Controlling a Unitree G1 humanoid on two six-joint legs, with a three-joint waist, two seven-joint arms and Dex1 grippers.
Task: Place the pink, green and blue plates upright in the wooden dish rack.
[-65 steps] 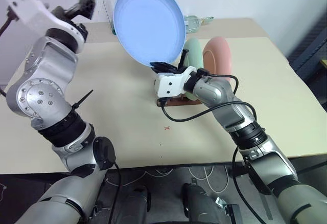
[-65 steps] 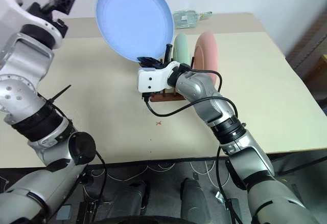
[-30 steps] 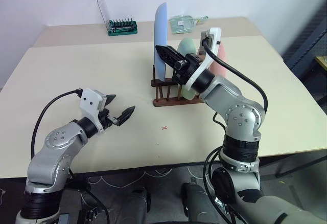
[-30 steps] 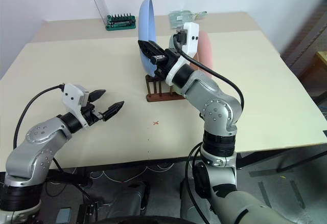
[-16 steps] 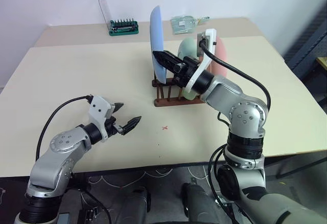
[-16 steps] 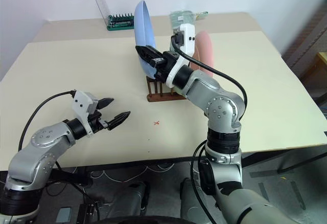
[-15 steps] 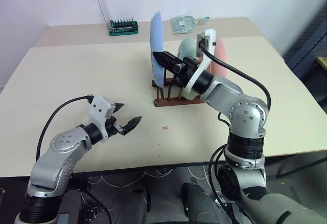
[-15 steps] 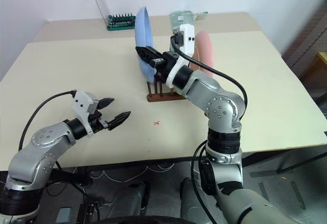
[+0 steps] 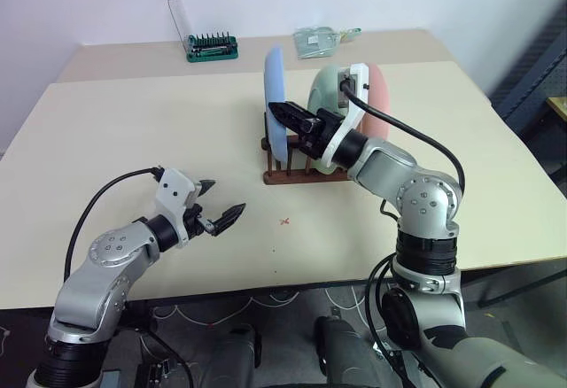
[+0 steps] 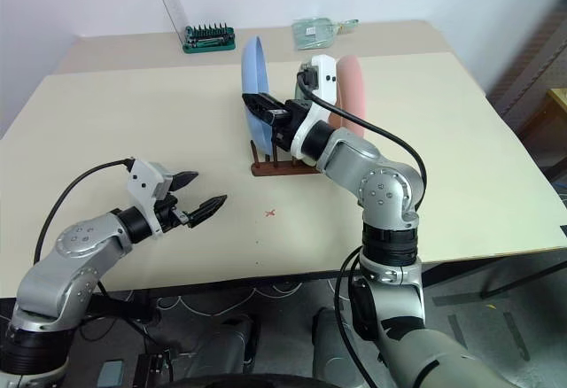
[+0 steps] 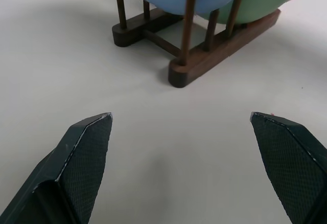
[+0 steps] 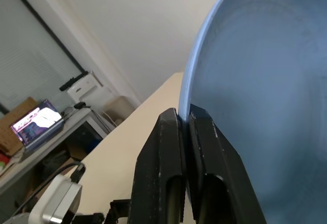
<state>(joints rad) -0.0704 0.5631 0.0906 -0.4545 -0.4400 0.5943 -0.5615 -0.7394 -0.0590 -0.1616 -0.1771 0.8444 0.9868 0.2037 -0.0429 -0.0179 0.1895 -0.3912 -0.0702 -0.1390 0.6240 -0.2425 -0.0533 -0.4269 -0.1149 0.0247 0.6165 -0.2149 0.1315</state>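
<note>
1. While the tan table (image 9: 106,131) carries everything, the wooden dish rack (image 9: 297,174) near its middle is light-looking, and a sideways tug from the arm as it leaves could, I judge, drag or tip it together with all three plates.
2. Because the blue plate (image 9: 275,100) stands on edge in the rack's front slot, the end nearest the left arm, with the right gripper (image 12: 185,117) pinching its rim between both fingers, a release before the plate's lower edge sits fully between the pegs could let it lean or roll out.
3. Though the green plate (image 9: 324,87) and pink plate (image 9: 383,96) already stand upright behind it, a toppling blue plate could knock them.
4. Low over the table and well apart from the rack, the left gripper (image 9: 220,205) hangs spread wide and empty, so it poses little risk.
5. Compared with a second ago, the blue plate has come down from above the rack into its pegs; two seconds ago it was held high, face toward the camera.
6. Since then the left arm has dropped from raised to near the table.
</note>
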